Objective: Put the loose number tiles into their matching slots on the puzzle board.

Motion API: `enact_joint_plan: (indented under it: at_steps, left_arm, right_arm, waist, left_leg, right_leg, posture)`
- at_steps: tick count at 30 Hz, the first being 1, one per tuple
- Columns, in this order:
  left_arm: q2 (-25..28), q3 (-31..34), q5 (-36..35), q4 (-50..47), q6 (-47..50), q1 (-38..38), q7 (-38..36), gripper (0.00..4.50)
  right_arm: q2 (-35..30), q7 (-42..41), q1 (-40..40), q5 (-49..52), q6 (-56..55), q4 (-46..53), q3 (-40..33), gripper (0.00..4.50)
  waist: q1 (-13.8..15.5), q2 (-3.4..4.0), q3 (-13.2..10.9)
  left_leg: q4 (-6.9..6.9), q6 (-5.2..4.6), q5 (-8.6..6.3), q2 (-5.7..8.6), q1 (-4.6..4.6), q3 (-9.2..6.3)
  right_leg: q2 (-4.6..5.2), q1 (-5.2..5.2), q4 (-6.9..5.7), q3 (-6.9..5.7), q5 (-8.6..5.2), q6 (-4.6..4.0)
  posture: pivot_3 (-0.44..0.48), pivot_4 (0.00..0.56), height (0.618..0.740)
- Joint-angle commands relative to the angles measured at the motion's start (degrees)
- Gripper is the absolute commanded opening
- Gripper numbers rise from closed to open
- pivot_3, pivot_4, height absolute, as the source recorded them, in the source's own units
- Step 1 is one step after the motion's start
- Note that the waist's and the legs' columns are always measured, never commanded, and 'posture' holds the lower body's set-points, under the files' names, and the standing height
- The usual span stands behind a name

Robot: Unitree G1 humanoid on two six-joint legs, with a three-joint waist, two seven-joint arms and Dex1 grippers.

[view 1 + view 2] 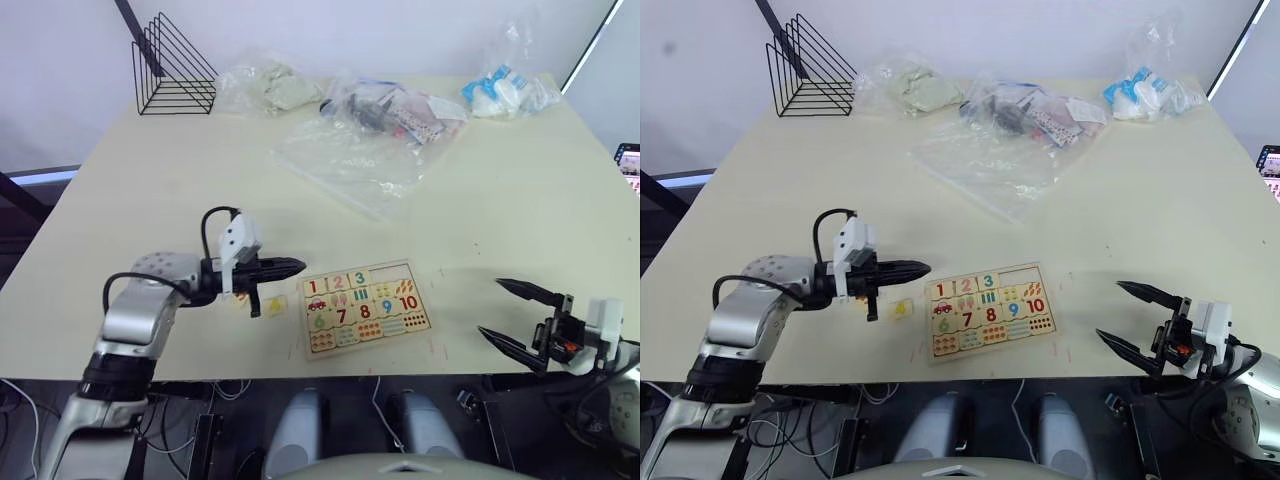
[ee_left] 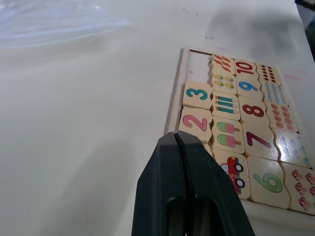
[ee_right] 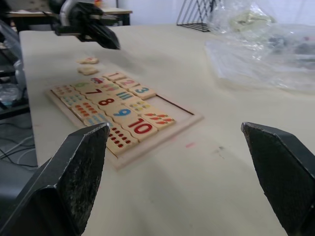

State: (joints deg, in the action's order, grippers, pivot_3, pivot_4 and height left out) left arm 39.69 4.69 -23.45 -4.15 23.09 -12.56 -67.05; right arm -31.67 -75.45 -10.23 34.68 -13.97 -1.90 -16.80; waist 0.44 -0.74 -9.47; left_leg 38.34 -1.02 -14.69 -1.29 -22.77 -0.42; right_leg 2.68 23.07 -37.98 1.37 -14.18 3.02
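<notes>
The puzzle board [image 2: 174,93] lies near the table's front edge, between my two arms. Tiles 1, 2 and 3 sit in its top row, and the two slots [image 1: 392,276] at the right end of that row are empty. Two loose number tiles [image 3: 88,66] lie on the table just left of the board; one [image 1: 899,310] shows a yellow print. My left gripper [image 1: 290,266] is shut with nothing in it and hovers over the board's left edge, above the loose tiles. Right of the board, my right gripper [image 1: 490,307] stands wide open and holds nothing.
A black wire rack [image 1: 170,65] stands at the back left. Several clear plastic bags [image 1: 360,160] with odds and ends lie across the back and middle of the table. The front table edge runs close below the board.
</notes>
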Motion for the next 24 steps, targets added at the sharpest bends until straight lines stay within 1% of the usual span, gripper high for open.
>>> enact_joint_plan:
  at_steps: [1, 5, 7, 9, 11, 14, 15, 16, 17, 19, 24]
  left_arm:
    - [0.2, 6.1, -3.5, -2.0, -0.7, 2.9, 2.2, 0.02]
    - [0.0, 10.0, -4.2, -1.5, -3.3, 7.2, 3.6, 0.02]
    - [-0.3, 12.0, -4.4, -1.6, -5.0, 9.9, 4.4, 0.55]
    - [-0.4, 13.6, -4.4, -1.9, -6.4, 12.7, 5.2, 1.24]
    - [-0.6, 15.4, -4.6, -2.3, -8.0, 16.0, 5.5, 2.04]
    - [-1.0, 17.2, -4.4, -2.9, -10.5, 20.1, 6.1, 3.52]
    - [-1.0, 18.1, -4.4, -2.8, -11.8, 21.7, 5.7, 4.09]
    - [-1.0, 18.7, -4.5, -2.7, -12.7, 22.9, 5.5, 4.40]
    - [-1.1, 19.5, -5.0, -2.7, -13.1, 24.0, 5.2, 4.46]
    - [-1.0, 20.9, -5.2, -2.0, -15.1, 26.5, 4.2, 4.46]
    - [-1.1, 23.9, -7.1, -0.4, -17.2, 30.4, 2.4, 4.46]
  right_arm:
    - [-0.6, 1.2, 0.0, 0.4, -1.0, -0.6, -2.7, 4.50]
    - [-1.3, 1.5, 0.4, 0.3, -1.2, -2.7, -3.9, 4.50]
    - [-1.8, 1.1, 0.5, 0.5, -0.9, -3.8, -4.7, 4.50]
    - [-2.3, 1.0, 0.5, 0.5, -0.7, -4.5, -5.2, 4.50]
    - [-2.8, 1.4, 0.4, 0.4, -0.3, -5.4, -5.7, 4.50]
    - [-3.2, 1.9, 0.3, 0.2, 0.3, -6.5, -6.5, 4.50]
    - [-3.1, 2.0, 0.0, 0.7, 1.0, -6.4, -6.7, 4.50]
    - [-3.1, 2.1, -0.2, 1.2, 1.5, -6.3, -6.8, 4.50]
    - [-3.2, 2.4, -0.5, 1.3, 2.1, -6.2, -7.0, 4.50]
    - [-3.7, 2.7, -1.0, 0.9, 2.5, -6.8, -7.4, 4.50]
    - [-4.8, 3.2, -1.4, -0.5, 2.2, -8.7, -8.4, 4.50]
  waist:
    - [0.0, 0.00, 0.0]
    - [0.3, 0.00, 0.0]
    - [0.2, 0.00, 0.0]
    - [0.2, 0.00, 0.0]
    - [0.2, 0.00, 0.0]
    - [0.3, 0.00, 0.0]
    - [0.3, 0.00, 0.0]
    - [0.3, 0.00, 0.0]
    - [0.3, 0.00, 0.0]
    - [0.3, 0.00, 0.0]
    - [0.3, 0.00, 0.0]
  left_leg:
    - [0.00, 0.00, 0.00, 0.00, 0.00, 0.00]
    - [0.01, 0.00, 0.00, 0.02, -0.01, 0.02]
    - [0.00, 0.00, 0.00, 0.02, 0.00, 0.03]
    - [-0.01, 0.00, 0.00, 0.01, 0.01, 0.04]
    - [-0.02, 0.00, 0.00, 0.01, 0.01, 0.04]
    - [-0.02, 0.00, 0.00, -0.01, 0.02, 0.06]
    - [-0.02, 0.00, 0.00, -0.01, 0.02, 0.07]
    - [-0.02, 0.00, 0.00, -0.01, 0.02, 0.09]
    - [-0.02, 0.00, -0.01, -0.01, 0.02, 0.13]
    - [-0.03, 0.00, -0.01, -0.02, 0.02, 0.14]
    - [-0.03, 0.00, -0.01, -0.03, 0.02, 0.24]
  right_leg:
    - [0.00, 0.00, 0.00, -0.01, 0.00, 0.00]
    - [0.03, -0.01, 0.01, 0.01, 0.00, 0.01]
    - [0.04, -0.01, 0.02, 0.02, 0.00, 0.00]
    - [0.04, -0.01, 0.02, 0.03, 0.00, 0.00]
    - [0.04, 0.00, 0.02, 0.04, 0.00, 0.00]
    - [0.04, 0.00, 0.03, 0.05, 0.00, -0.01]
    - [0.05, -0.01, 0.03, 0.04, -0.01, -0.01]
    - [0.05, -0.01, 0.03, 0.03, -0.01, -0.02]
    - [0.06, 0.00, 0.04, 0.04, -0.01, -0.02]
    - [0.07, -0.01, 0.05, 0.04, -0.12, -0.20]
    - [0.08, 0.00, 0.06, 0.04, -0.14, -0.23]
  posture:
    - [0.000, 0.150, 0.740]
    - [0.000, 0.150, 0.740]
    - [0.000, 0.150, 0.740]
    - [0.000, 0.150, 0.740]
    - [0.000, 0.150, 0.740]
    - [0.000, 0.150, 0.740]
    - [0.000, 0.150, 0.740]
    - [0.000, 0.150, 0.740]
    - [0.000, 0.150, 0.740]
    - [0.000, 0.150, 0.740]
    - [0.000, 0.150, 0.740]
